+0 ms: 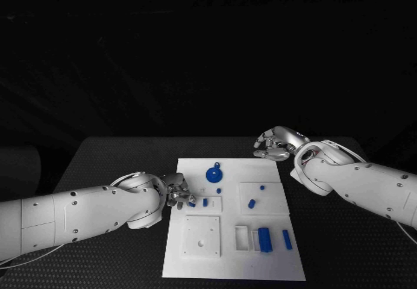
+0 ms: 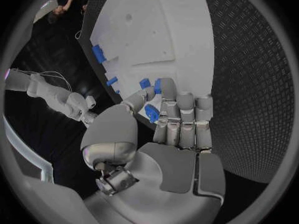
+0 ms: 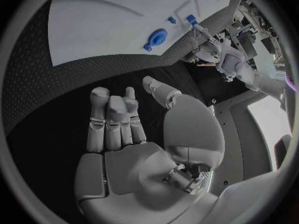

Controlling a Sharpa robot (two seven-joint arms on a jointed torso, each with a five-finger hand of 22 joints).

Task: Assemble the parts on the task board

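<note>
The white task board (image 1: pixel 231 253) lies in the middle of the black table. My left hand (image 1: pixel 178 191) is at the board's left edge, its fingers curled. In the left wrist view its thumb and fingers pinch a small blue part (image 2: pixel 151 112) just above the board (image 2: pixel 162 30). A short blue peg (image 1: pixel 205 202) stands in the board right beside those fingers. My right hand (image 1: pixel 276 144) hovers over the table off the board's far right corner and holds nothing, its fingers (image 3: pixel 112 117) loosely apart. A round blue disc (image 1: pixel 214 174) lies on the board's far part.
Small blue pieces (image 1: pixel 252 204) dot the board's right half. A blue block (image 1: pixel 265 239) and a blue bar (image 1: pixel 287 239) sit near the front right. A white square plate with a hole (image 1: pixel 202 236) lies front left. Black table surrounds the board.
</note>
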